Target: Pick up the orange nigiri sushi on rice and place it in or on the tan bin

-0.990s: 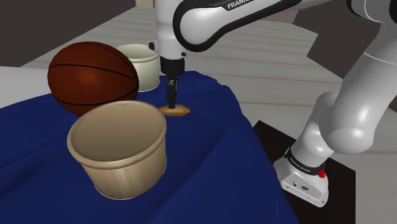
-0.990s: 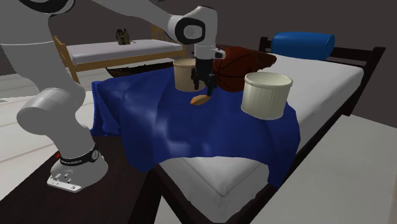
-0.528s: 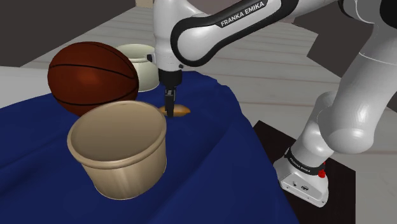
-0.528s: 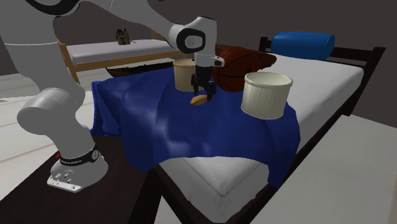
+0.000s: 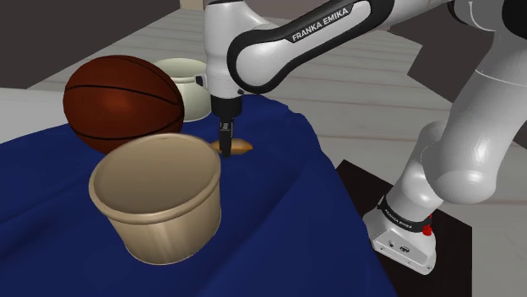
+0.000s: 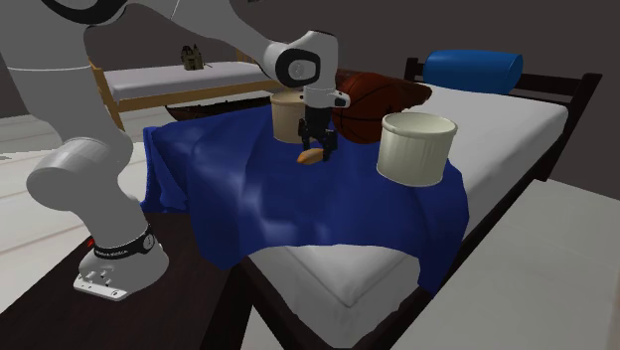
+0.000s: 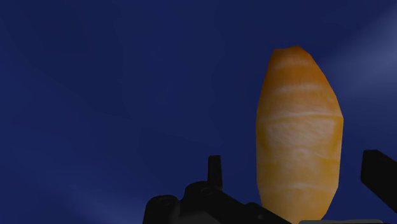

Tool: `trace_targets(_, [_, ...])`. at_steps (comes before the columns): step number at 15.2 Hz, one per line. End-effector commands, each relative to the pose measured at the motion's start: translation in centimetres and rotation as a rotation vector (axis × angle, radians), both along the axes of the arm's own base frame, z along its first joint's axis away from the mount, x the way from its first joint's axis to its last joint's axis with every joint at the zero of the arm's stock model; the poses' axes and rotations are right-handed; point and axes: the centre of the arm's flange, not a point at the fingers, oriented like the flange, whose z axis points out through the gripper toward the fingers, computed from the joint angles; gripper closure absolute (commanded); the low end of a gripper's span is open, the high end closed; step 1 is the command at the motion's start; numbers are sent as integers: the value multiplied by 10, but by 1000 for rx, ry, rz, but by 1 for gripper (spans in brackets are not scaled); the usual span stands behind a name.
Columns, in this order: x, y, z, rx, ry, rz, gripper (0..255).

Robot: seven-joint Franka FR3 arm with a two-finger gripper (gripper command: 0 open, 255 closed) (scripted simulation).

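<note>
The orange nigiri sushi (image 5: pixel 241 146) lies on the blue cloth (image 5: pixel 279 211), beyond the tan bin (image 5: pixel 156 196) as the shoulder view has it. My gripper (image 5: pixel 225 145) points straight down and is lowered over the sushi. In the wrist view the sushi (image 7: pixel 298 133) lies between the two black fingers (image 7: pixel 214 170), which stand apart without touching it, so the gripper (image 7: pixel 296 167) is open. From the second exterior view the gripper (image 6: pixel 316 149) hangs over the sushi (image 6: pixel 310 156), with the tan bin (image 6: pixel 417 147) behind it.
A brown basketball (image 5: pixel 124 103) rests behind the tan bin, and a second pale bin (image 5: pixel 187 84) stands behind the gripper. The cloth drapes over the bed's edge at the shoulder view's right. A blue pillow (image 6: pixel 472 70) lies at the bed's head.
The gripper has come down from above the sushi until its fingers stand around it. The sushi, bins and ball have not moved.
</note>
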Motion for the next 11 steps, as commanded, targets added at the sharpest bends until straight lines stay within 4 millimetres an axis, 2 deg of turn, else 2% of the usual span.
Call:
trace_targets(1, [0,0,0,0,0,0,255])
trace_targets(10, [0,0,0,0,0,0,255])
trace_targets(11, [0,0,5,0,0,0,255])
